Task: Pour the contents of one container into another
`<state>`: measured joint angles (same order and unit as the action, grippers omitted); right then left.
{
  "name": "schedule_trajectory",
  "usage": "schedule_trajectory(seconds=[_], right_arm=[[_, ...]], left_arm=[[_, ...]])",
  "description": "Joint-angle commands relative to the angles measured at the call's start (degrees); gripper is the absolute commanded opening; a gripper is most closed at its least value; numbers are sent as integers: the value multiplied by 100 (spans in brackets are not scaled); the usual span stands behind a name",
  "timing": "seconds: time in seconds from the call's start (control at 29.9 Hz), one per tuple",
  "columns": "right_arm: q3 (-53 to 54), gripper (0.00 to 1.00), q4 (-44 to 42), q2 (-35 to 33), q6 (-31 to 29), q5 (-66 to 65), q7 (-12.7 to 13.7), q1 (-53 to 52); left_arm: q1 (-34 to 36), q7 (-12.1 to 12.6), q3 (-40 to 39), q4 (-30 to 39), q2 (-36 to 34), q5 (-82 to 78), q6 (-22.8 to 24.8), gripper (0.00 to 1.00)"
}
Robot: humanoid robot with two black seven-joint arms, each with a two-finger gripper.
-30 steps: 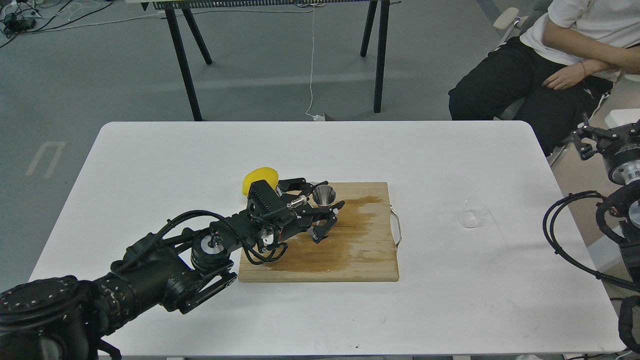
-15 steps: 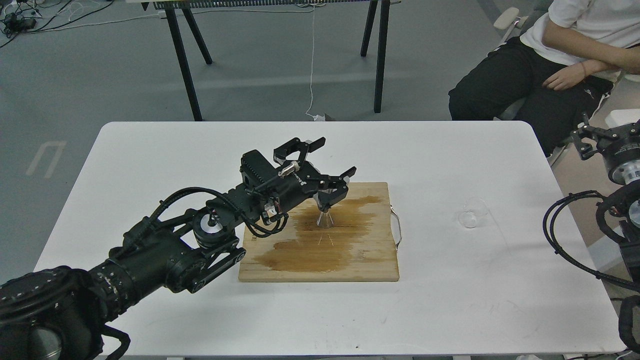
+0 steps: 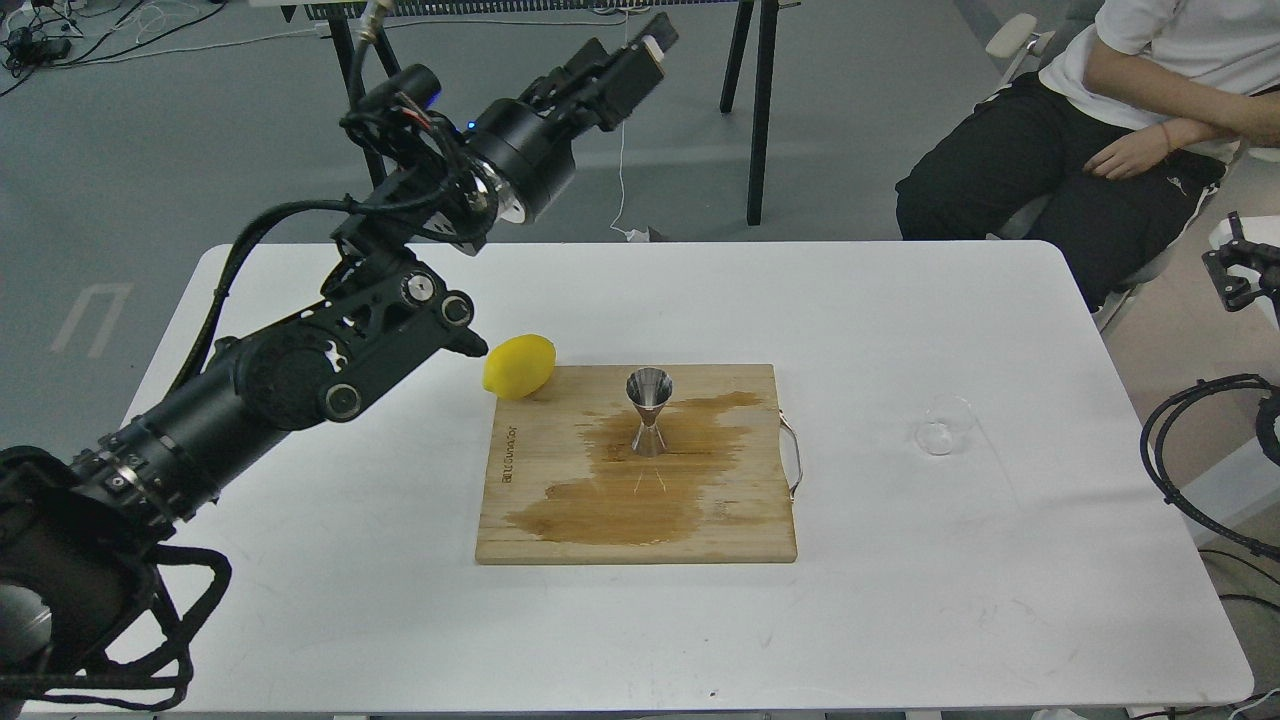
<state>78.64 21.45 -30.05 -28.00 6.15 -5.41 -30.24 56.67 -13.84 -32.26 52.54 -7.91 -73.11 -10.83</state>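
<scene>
One jigger [image 3: 648, 412], one glass cup [image 3: 944, 425], one lemon [image 3: 519, 366].

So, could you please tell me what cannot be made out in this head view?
- Left gripper: seen end-on and dark, so open or shut is unclear.
- Right gripper: cut off by the right edge.
- Cup: clear glass, contents unreadable.
- Jigger: fill level too small to tell.

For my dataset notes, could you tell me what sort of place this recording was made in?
Probably a robotics lab or test room, not a kitchen: a plain white table on grey floor, loose cables by another bench, and a seated person watching. The cutting board, jigger and lemon look like props.
</scene>
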Motion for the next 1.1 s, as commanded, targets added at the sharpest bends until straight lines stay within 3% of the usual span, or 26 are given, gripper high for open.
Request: schedule_trajectory(seconds=[0.0, 0.1, 0.17, 0.44, 0.74, 1.04, 1.07], right_arm=[[-51, 100, 8, -10, 0, 0, 31, 27], [-16, 100, 148, 34, 0, 87, 31, 342], [-16, 100, 481, 34, 0, 324, 49, 623], [28, 100, 1712, -18, 0, 948, 383, 1555], [186, 100, 4269, 61, 0, 1459, 330, 3576], [-76, 100, 4622, 280, 0, 2425, 383, 4474], [-199, 100, 4622, 350, 214, 2460, 383, 4465]], left_arm=[[63, -618, -34, -69, -333, 1989, 116, 98], [-24, -1190, -148, -95, -544, 3439, 133, 98], [-217, -1375, -393, -86, -659, 4484, 221, 99], [-990, -1385, -1123, -385, -791, 6783, 1636, 100], [-1738, -1332, -1766, -376, -677, 7197, 1838, 100], [-1703, -1332, -1766, -385, -773, 7197, 1830, 100], [-1703, -1332, -1766, -385, -782, 7197, 1830, 100]])
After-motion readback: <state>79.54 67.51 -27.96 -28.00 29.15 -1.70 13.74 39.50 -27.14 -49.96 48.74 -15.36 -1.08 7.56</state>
